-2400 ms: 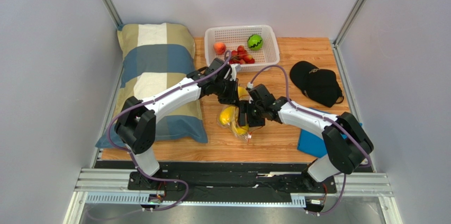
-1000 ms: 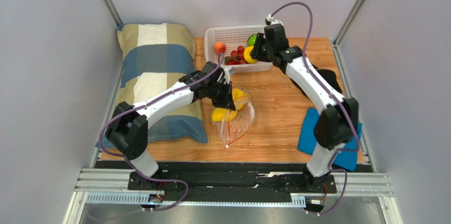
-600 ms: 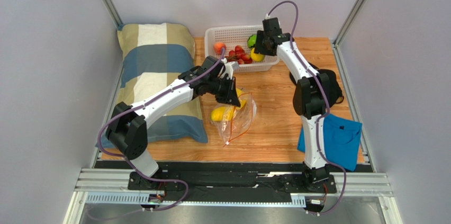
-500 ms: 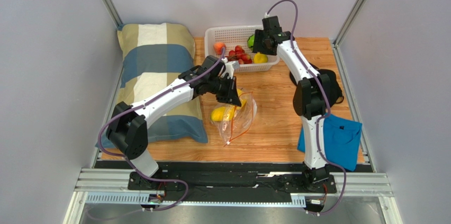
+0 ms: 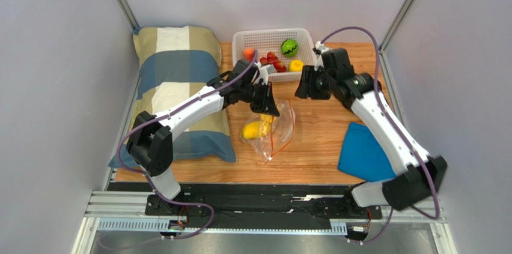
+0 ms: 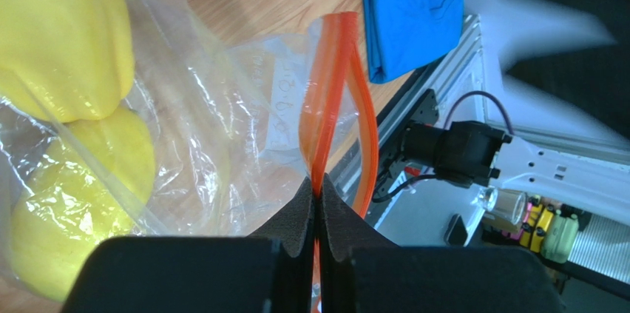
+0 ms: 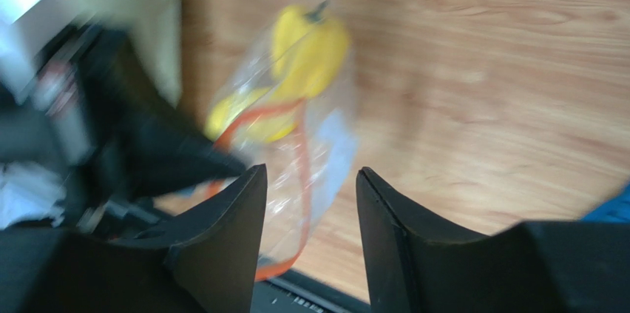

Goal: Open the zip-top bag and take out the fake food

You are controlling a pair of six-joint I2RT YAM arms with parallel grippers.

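Bag (image 5: 276,138): I'm keeping its zip (image 6: 336,46) pinched in the left end effector (image 6: 316,203); the right end effector (image 7: 310,183), wide, is returning from the twelve-o'clock basket (image 5: 261,41) for two yellow pieces (image 5: 253,129).

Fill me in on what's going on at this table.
The left hand is pinched shut on the orange zip strip of the bag, whose mouth is parted. Two yellow fruits are inside the bag. The right hand is open and empty, hovering near the basket and facing the bag. The basket holds a green ball, a yellow fruit, a peach and red berries.
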